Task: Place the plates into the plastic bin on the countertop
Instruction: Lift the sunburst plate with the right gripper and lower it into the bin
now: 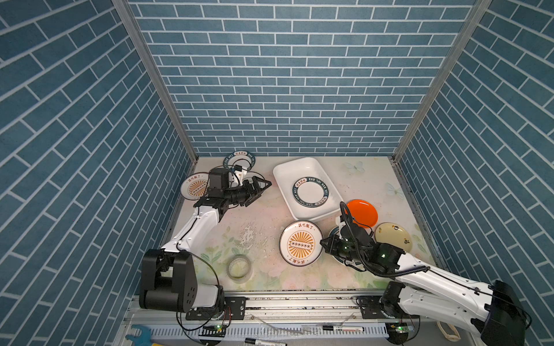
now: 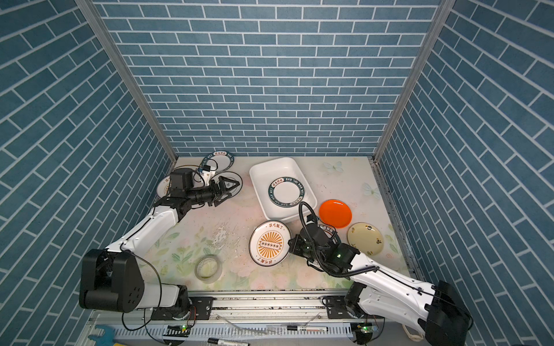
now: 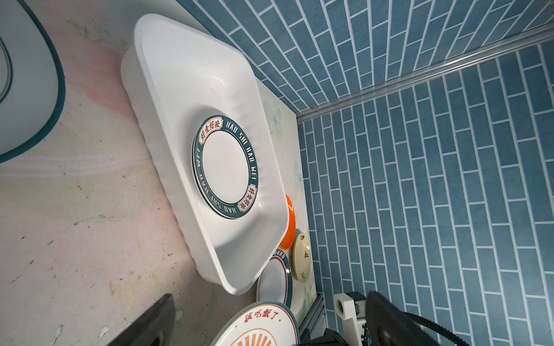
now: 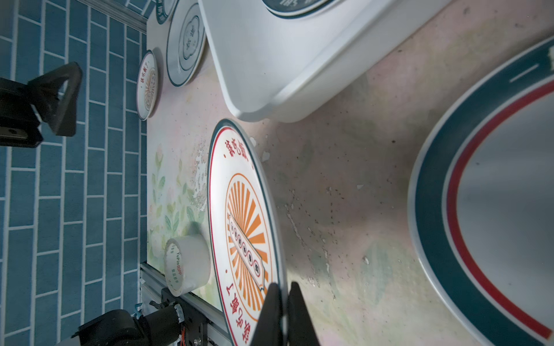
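A white plate with an orange sunburst centre (image 1: 301,243) (image 2: 269,243) (image 4: 245,227) is held above the flowered countertop (image 1: 254,215), in front of the plastic bin (image 1: 284,176). My right gripper (image 1: 322,243) (image 4: 284,284) is shut on its near rim, one finger above and one below. The white bin (image 3: 180,75) holds a green-rimmed plate (image 1: 310,191) (image 3: 224,167). My left gripper (image 1: 263,187) (image 3: 271,295) hangs open and empty, left of the bin. Other plates lie loose: orange (image 1: 361,213), pale yellow (image 1: 393,236), and one half hidden under my right arm (image 1: 334,233).
More plates sit at the back left: a green-rimmed one (image 1: 239,158) by the wall and a sunburst one (image 1: 196,186), partly hidden by my left arm. A translucent tape roll (image 1: 239,267) stands near the front metal rail (image 1: 299,299). Blue brick walls close three sides.
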